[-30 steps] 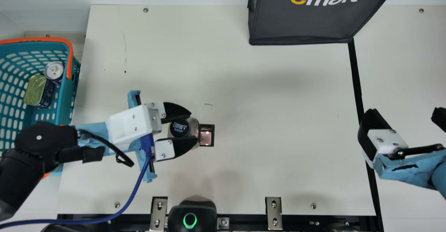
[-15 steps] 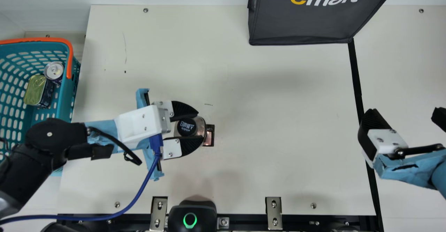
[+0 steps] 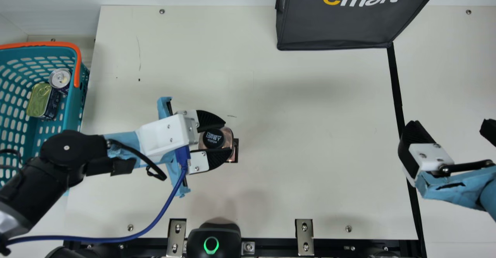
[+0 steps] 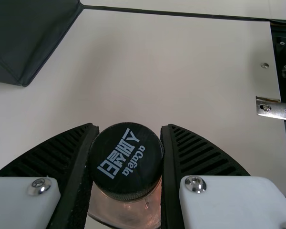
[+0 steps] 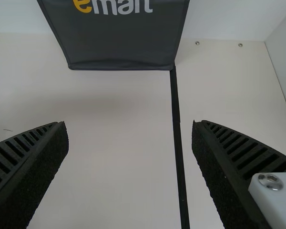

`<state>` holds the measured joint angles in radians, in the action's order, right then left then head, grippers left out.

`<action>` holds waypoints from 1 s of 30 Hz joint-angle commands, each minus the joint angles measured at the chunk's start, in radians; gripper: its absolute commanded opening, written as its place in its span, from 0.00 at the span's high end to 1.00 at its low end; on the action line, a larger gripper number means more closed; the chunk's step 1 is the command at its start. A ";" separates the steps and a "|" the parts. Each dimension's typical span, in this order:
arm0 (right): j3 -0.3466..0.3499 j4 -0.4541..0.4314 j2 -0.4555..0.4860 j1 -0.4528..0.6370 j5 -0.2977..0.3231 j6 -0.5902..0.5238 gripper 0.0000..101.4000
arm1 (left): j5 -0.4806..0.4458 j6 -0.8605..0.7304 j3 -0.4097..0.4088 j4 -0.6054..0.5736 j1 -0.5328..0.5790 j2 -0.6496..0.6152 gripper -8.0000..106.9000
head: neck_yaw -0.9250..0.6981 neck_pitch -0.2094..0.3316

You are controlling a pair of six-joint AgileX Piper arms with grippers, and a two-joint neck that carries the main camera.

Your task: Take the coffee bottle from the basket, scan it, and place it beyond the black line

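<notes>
Beneath everything, the cream table (image 3: pixel 310 134) is crossed by a black line (image 3: pixel 395 83), and near its far edge a dark grey fabric bag (image 3: pixel 333 21) is set. At the main view's left, two cans are held in a teal basket (image 3: pixel 73 110). The fingers of the right gripper (image 5: pixel 128 123) are spread wide with nothing between them, while the coffee bottle (image 4: pixel 126 210) is clasped near its top by the left gripper (image 4: pixel 130 126). Its body can be judged stiff, slick and fairly weighty if full, and breakable if made of glass; it is best gripped just under the black screw cap (image 4: pixel 126 160), firmly and evenly, so that swinging is avoided. A small black-framed window (image 3: pixel 233 155), presumably the scanner's, is partly covered by the bottle in the main view; scanning is judged to be the step in hand.
</notes>
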<state>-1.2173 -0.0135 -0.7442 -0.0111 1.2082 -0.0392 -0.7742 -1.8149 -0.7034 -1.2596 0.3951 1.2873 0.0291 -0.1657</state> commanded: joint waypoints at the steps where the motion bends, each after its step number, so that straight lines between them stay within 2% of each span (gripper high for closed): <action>1: 0.000 0.000 0.000 0.000 0.000 0.000 0.10 | 0.009 0.001 0.000 -0.002 0.001 0.005 0.77 | -0.002 0.027; 22: 0.000 0.000 0.000 0.000 0.000 0.000 0.10 | 0.059 0.025 0.000 -0.011 0.013 0.035 0.16 | -0.002 0.027; 30: 0.000 0.000 0.000 0.000 0.000 0.000 0.10 | 0.073 0.069 -0.006 0.002 0.016 0.023 0.15 | -0.002 0.027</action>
<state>-1.2173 -0.0135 -0.7442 -0.0111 1.2082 -0.0392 -0.7038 -1.7574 -0.7082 -1.2623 0.4095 1.3121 0.0291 -0.1657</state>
